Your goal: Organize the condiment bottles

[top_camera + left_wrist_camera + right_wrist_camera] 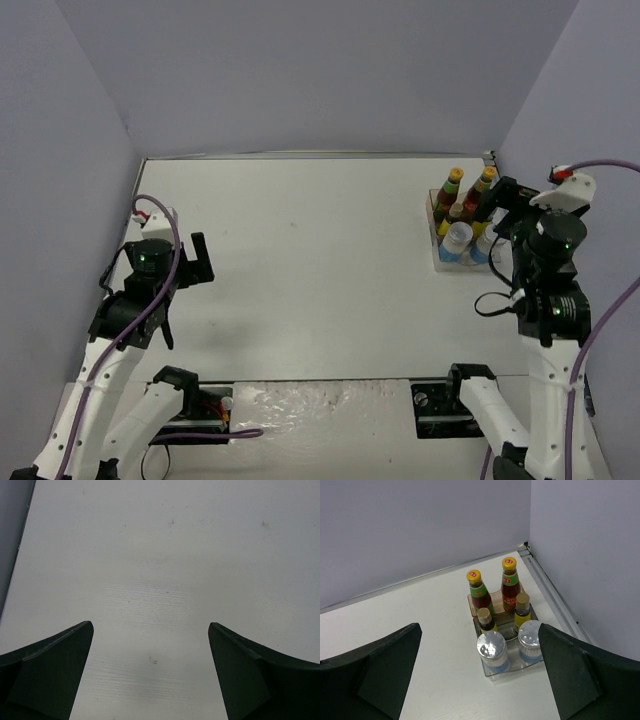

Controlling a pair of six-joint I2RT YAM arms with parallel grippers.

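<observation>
All six condiment bottles stand in a clear tray (512, 669) near the far right corner. Two tall brown bottles (479, 592) (510, 582) with yellow caps stand at the back on a tan block. Two small brown bottles (486, 621) (522, 610) are in the middle row. Two silver-topped shakers (492, 650) (530, 639) stand in front. My right gripper (479, 627) hovers open above the tray's near side, holding nothing. In the top view it (503, 203) is just right of the bottles (452, 190). My left gripper (150, 624) is open over bare table at the left (200, 258).
The tray (437, 262) sits close to the right wall and the table's back rail (555, 597). White tabletop (320, 260) stretches between the two arms. A strip of crinkled clear plastic (320, 405) lies at the near edge between the arm bases.
</observation>
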